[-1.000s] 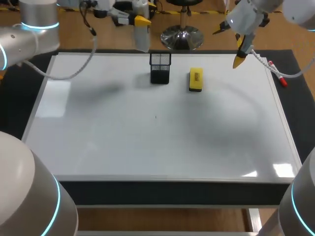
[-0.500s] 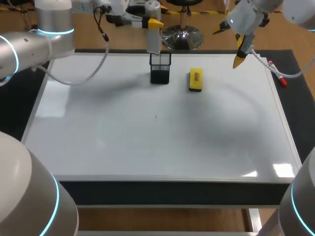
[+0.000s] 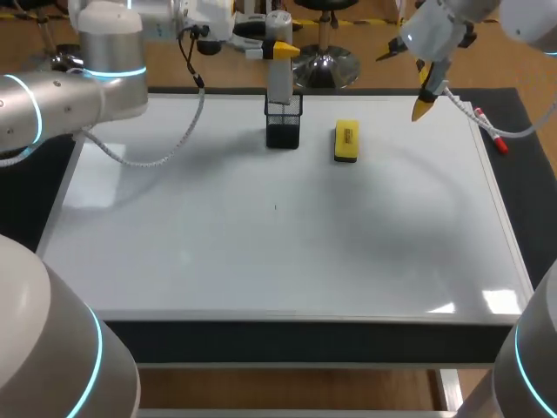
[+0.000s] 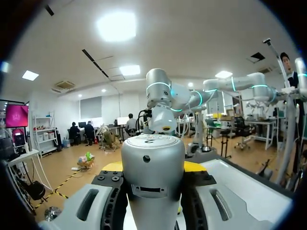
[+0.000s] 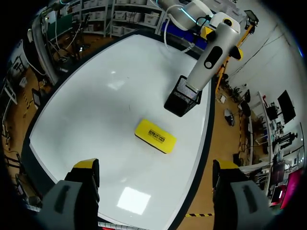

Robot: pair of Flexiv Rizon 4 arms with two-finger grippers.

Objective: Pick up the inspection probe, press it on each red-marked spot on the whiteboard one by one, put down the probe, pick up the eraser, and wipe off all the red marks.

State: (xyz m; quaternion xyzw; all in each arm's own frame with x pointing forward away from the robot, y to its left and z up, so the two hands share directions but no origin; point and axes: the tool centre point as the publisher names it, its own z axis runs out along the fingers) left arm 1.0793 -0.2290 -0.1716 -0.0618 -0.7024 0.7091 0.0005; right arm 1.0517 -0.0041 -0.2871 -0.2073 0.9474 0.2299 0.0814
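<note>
The inspection probe (image 3: pixel 278 80), a grey cylinder, hangs upright with my left gripper (image 3: pixel 280 50) shut on its upper part. Its lower end is at the mouth of the black mesh holder (image 3: pixel 284 124) at the whiteboard's (image 3: pixel 261 244) far edge. In the left wrist view the probe (image 4: pixel 152 167) fills the gap in my left gripper (image 4: pixel 152 196). The yellow eraser (image 3: pixel 346 141) lies flat just right of the holder. My right gripper (image 3: pixel 406 80) hovers open above the far right corner. Its own view shows the gripper (image 5: pixel 156 165), eraser (image 5: pixel 155 136), holder (image 5: pixel 183 97) and probe (image 5: pixel 213 52). I see no red marks.
A red-capped marker (image 3: pixel 489 131) lies on the black mat beyond the board's right edge. A tiny dark speck (image 3: pixel 276 206) sits near the board's middle. A cable hangs from my left arm over the far left of the board.
My left arm has swung to the right with the probe, from left of the holder to directly over it. My right arm has stayed still.
</note>
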